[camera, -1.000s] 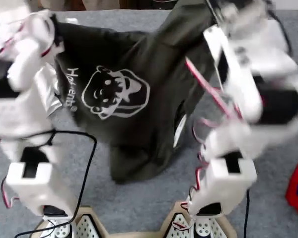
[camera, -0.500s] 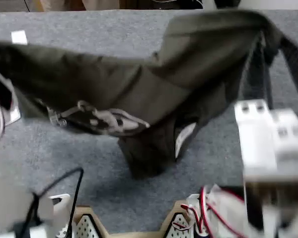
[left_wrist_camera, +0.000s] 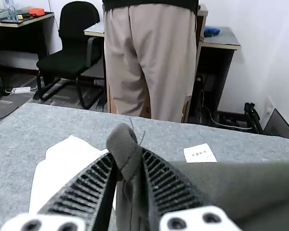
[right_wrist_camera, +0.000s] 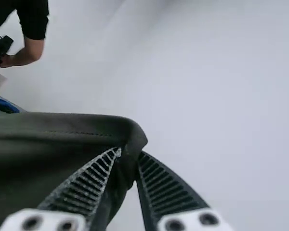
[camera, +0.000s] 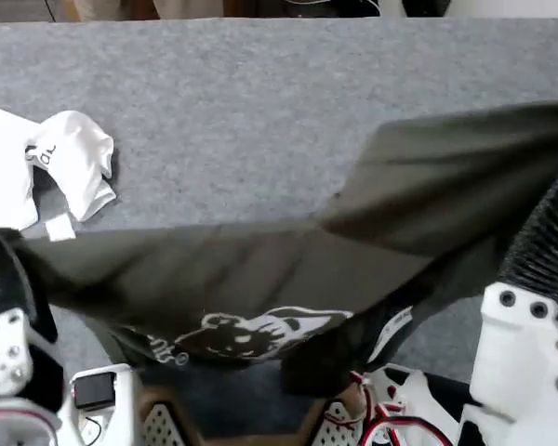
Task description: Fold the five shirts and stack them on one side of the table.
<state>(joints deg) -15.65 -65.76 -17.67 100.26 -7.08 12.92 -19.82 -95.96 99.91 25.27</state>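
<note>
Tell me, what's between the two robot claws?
The dark shirt. The left gripper and right gripper each pinch an edge, and the high view shows it stretched between them over the table.

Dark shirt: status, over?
Left pincer shut on dark shirt. Right pincer shut on it too; shirt stretched between them over table. White shirt crumpled on left arm's side.

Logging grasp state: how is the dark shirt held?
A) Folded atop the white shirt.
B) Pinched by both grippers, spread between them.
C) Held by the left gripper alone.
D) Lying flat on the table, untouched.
B: the left gripper and the right gripper each clamp fabric of the dark shirt between their fingers, and it hangs spread over the table.
</note>
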